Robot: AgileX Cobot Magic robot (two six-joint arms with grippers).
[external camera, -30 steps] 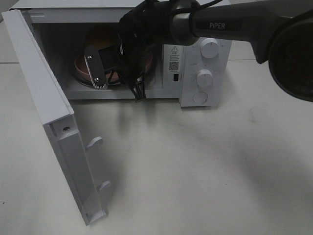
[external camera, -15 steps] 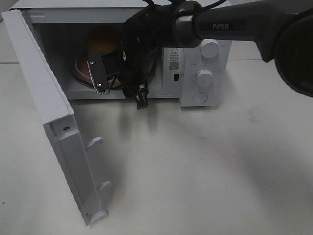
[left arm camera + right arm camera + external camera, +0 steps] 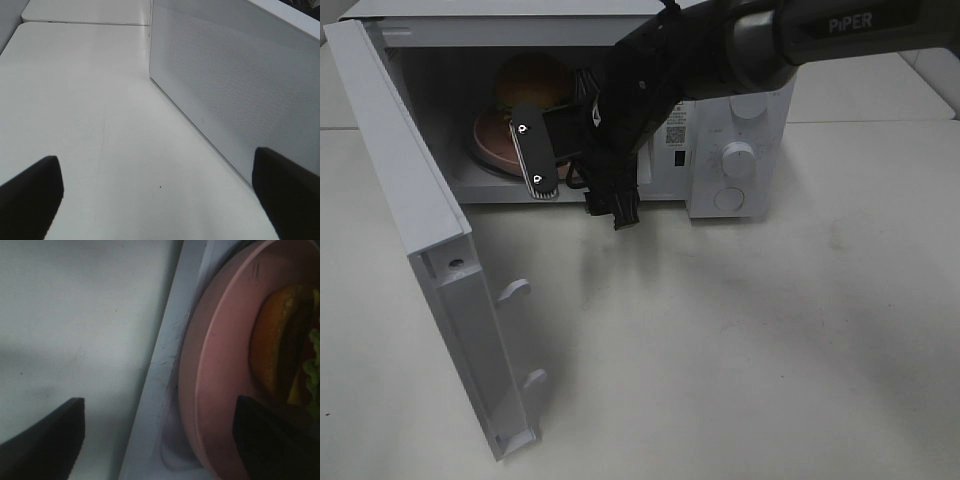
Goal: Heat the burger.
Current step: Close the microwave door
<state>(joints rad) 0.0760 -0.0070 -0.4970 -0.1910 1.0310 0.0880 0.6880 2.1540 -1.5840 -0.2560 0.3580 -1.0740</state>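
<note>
- You'll find the burger (image 3: 533, 80) on the pink plate (image 3: 490, 137) inside the microwave (image 3: 740, 120), whose door (image 3: 405, 190) stands open.
- Your right gripper (image 3: 575, 185) sits at the microwave's mouth, just in front of the plate, fingers spread and gripping nothing.
- Your left gripper (image 3: 160, 200) is spread wide and empty above the bench (image 3: 90, 100), beside a white perforated panel (image 3: 240, 85).

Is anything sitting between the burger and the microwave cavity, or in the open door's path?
The burger sits on the pink plate, already inside the microwave. Only the open right gripper stands at the cavity mouth, in the path the open door must swing through.
</note>
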